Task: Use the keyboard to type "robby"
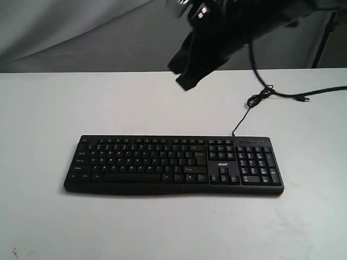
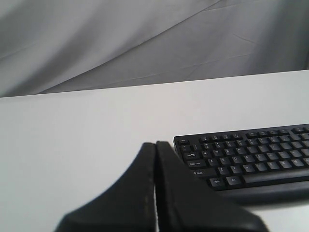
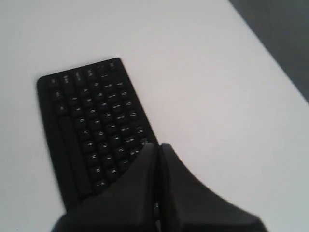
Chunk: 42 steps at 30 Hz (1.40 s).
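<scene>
the keyboard (image 1: pixel 173 165) is black with white key legends and a small white logo (image 1: pixel 223 164). its thin cable (image 1: pixel 259 97) is black. the table (image 1: pixel 162 103) is plain white and the draped backdrop (image 2: pixel 120 43) is grey. the left gripper (image 2: pixel 155 150) and right gripper (image 3: pixel 158 152) are matte black.

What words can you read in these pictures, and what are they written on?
"acer": white logo on the keyboard, just above the arrow keys.
Key legends: white marks on the keys, too small or blurred to read for sure in any view.
</scene>
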Each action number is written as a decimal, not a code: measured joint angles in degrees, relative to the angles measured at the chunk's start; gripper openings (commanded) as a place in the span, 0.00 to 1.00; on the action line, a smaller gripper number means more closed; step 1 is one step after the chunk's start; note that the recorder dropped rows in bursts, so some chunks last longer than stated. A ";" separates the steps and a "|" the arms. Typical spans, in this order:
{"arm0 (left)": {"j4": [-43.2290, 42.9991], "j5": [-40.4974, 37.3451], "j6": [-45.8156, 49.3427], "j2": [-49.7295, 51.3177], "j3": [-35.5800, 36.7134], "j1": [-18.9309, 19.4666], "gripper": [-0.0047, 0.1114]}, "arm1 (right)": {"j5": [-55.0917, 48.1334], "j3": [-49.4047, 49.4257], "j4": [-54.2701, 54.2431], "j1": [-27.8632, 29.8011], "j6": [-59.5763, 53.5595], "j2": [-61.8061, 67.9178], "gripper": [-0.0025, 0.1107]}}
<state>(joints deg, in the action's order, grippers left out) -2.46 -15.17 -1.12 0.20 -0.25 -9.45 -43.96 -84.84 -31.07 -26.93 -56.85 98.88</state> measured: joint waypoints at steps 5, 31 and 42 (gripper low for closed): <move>0.00 0.00 0.00 0.00 0.00 0.00 0.04 | 0.66 0.00 0.11 -3.88 -0.77 6.20 0.02; 0.00 0.00 0.00 0.00 0.00 0.00 0.04 | 7.19 -10.84 -14.00 -12.35 -14.52 27.79 0.02; 0.00 0.00 0.00 0.00 0.00 0.00 0.04 | 10.58 -10.84 -10.37 -12.35 -11.99 30.55 0.02</move>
<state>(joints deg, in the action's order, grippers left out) -2.46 -15.17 -1.12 0.20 -0.25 -9.45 -33.39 -95.68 -41.44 -39.28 -68.84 129.43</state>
